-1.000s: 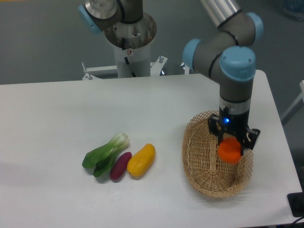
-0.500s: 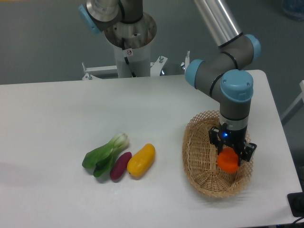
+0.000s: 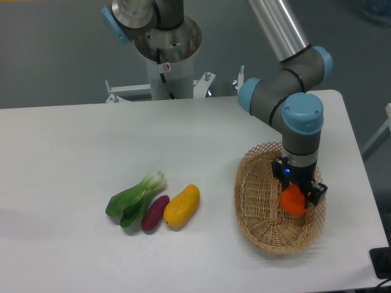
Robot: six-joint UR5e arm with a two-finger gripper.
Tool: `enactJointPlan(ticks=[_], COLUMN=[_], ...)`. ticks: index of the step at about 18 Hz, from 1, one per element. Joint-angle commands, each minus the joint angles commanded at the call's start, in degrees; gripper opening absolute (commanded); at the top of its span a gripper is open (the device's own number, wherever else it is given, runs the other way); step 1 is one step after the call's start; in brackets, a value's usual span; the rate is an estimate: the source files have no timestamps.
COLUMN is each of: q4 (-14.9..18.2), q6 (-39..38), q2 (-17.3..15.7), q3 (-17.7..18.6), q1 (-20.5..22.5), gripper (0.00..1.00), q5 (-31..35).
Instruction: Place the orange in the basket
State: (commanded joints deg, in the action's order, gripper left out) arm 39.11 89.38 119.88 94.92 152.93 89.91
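Observation:
The orange is a small bright orange-red ball held between the fingers of my gripper. The gripper points down at a slight tilt and is shut on the orange. It holds the orange low inside the basket, at the right side of it, close to the woven bottom. I cannot tell whether the orange touches the bottom. The basket is an oval tan wicker one with a lacy looped rim, standing at the right of the white table.
A green bok choy, a small purple vegetable and an elongated yellow-orange vegetable lie together left of the basket. The robot's base column stands at the back. The table's right edge runs close to the basket.
The arm has come down and carried the orange from just above the rim into the basket. In the last half second it barely moved.

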Motion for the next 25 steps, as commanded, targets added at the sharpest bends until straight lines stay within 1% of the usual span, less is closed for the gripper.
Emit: enactJointPlan(ticks=[4,6,7,8,10,11,13,16,25], q4=[0.00,0.00,0.00,0.00,0.00,0.00,0.00,0.00,0.09], q6=[0.00,-0.09,-0.17,-0.17,-0.09,-0.09,-0.17,-0.61,-1.05], q2=[0.09,0.09,0.09,0.09,0.09,0.09,0.00,-0.09,-0.44], q3=[0.09,0.18,0.18,0.09,0.09,0.09,0.09,0.00,0.00], q1=[0.00,0.00,0.00,0.00,0.00,0.00,0.00,0.00,0.00], gripper=[0.48,0.51,0.56,0.64,0.79,0.88,0.98,1.00,1.00], q5=[0.00,0.00,0.00,0.00,0.00,0.00,0.00,0.00,-0.35])
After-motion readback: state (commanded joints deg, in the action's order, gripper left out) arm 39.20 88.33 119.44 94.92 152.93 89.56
